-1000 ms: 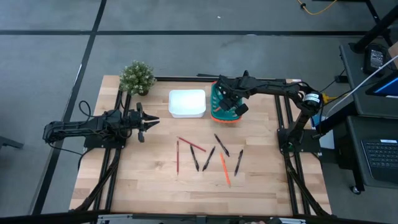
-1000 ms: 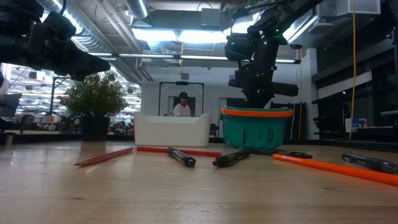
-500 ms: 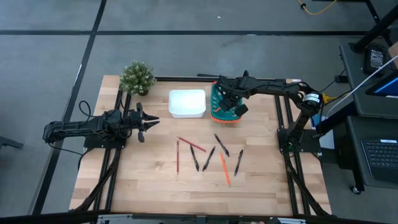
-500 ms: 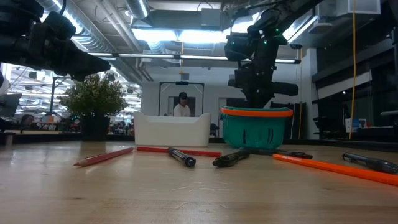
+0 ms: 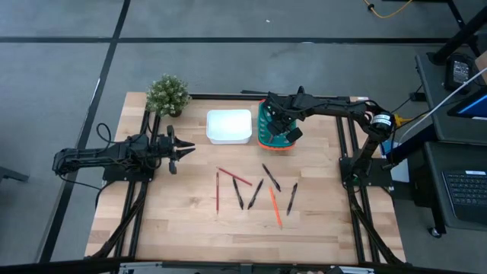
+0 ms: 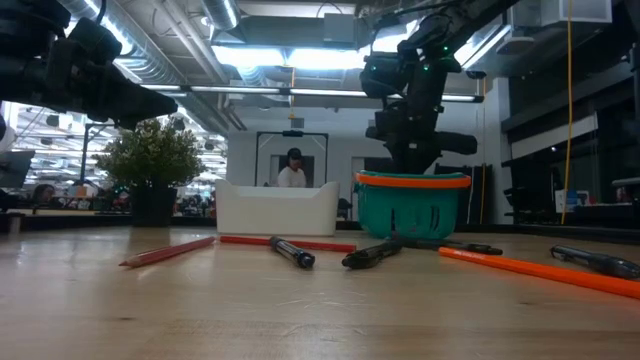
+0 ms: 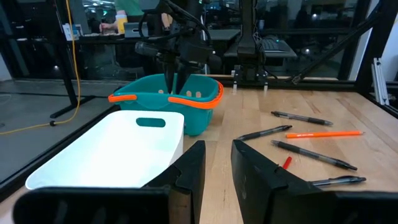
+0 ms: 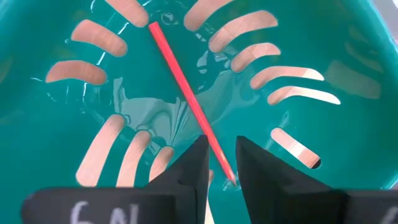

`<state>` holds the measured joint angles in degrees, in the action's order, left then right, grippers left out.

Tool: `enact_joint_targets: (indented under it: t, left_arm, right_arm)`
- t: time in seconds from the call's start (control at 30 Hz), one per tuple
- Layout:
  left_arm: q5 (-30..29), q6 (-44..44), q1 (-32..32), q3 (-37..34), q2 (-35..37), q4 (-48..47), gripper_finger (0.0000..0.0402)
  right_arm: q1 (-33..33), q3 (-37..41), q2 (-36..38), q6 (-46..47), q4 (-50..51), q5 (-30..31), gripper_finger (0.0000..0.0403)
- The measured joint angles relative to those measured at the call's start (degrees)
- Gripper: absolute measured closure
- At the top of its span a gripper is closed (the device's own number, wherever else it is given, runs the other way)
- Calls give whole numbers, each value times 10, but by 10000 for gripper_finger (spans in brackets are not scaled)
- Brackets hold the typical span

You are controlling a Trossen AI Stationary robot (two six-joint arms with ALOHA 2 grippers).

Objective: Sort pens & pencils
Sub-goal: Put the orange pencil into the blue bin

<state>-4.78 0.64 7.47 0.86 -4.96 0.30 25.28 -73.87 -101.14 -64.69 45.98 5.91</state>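
My right gripper (image 5: 278,128) hangs over the teal basket with the orange rim (image 5: 265,137), fingers pointing down into it, slightly open (image 8: 222,167). One red pencil (image 8: 180,81) lies slanting on the basket floor, and its near end passes between my fingertips without clear touch. On the table lie two red pencils (image 5: 217,190) (image 5: 234,176), an orange pencil (image 5: 275,207) and several black pens (image 5: 256,193) (image 5: 271,177) (image 5: 291,198). The white tray (image 5: 229,126) stands left of the basket. My left gripper (image 5: 185,149) waits, open, at the table's left, above the wood.
A potted plant (image 5: 167,94) stands at the far left corner. The tray (image 7: 112,155) and the basket (image 7: 186,109) sit side by side at the far edge. Bare wood lies near the front edge (image 5: 243,236). A person shows in the room beyond the table (image 6: 292,170).
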Motion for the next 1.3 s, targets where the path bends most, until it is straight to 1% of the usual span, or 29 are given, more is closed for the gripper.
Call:
enact_joint_targets:
  t: [0.2,0.3,0.43,0.6,0.7,0.8,0.87,0.93,1.0,1.03,1.1,1.23,1.3]
  left_arm:
    - [0,0,0,0,0,0,330]
    - [0,0,0,0,0,0,330]
    - [0,-3,0,0,0,0,330]
    - [0,-22,0,0,0,0,330]
    - [9,-31,0,0,0,-1,330]
    - [17,-35,0,0,0,-2,330]
    - [18,-42,0,0,0,-2,330]
    - [25,-50,0,0,0,-3,330]
    - [42,-56,0,0,0,-7,330]
    - [49,-63,0,0,0,-7,330]
    - [58,-77,-3,0,0,-6,330]
    - [59,-80,-24,0,0,-6,330]
    - [59,-80,-38,0,0,-6,330]
  right_arm:
    - [-7,0,0,6,0,9,332]
    - [-27,0,0,6,0,55,335]
    - [-64,0,0,14,1,94,336]
    - [-112,-1,9,21,12,177,336]
    - [-144,-19,16,59,49,212,336]
    - [-184,-65,17,148,121,212,336]
    - [-210,-98,18,229,170,188,336]
    - [-233,-129,18,334,221,129,336]
    - [-257,-146,19,441,246,60,336]
    - [-270,-147,19,492,252,27,336]
    - [-299,-142,19,583,259,-9,336]
    - [-352,-97,19,743,240,-22,336]
    - [-369,-59,19,800,217,-22,336]
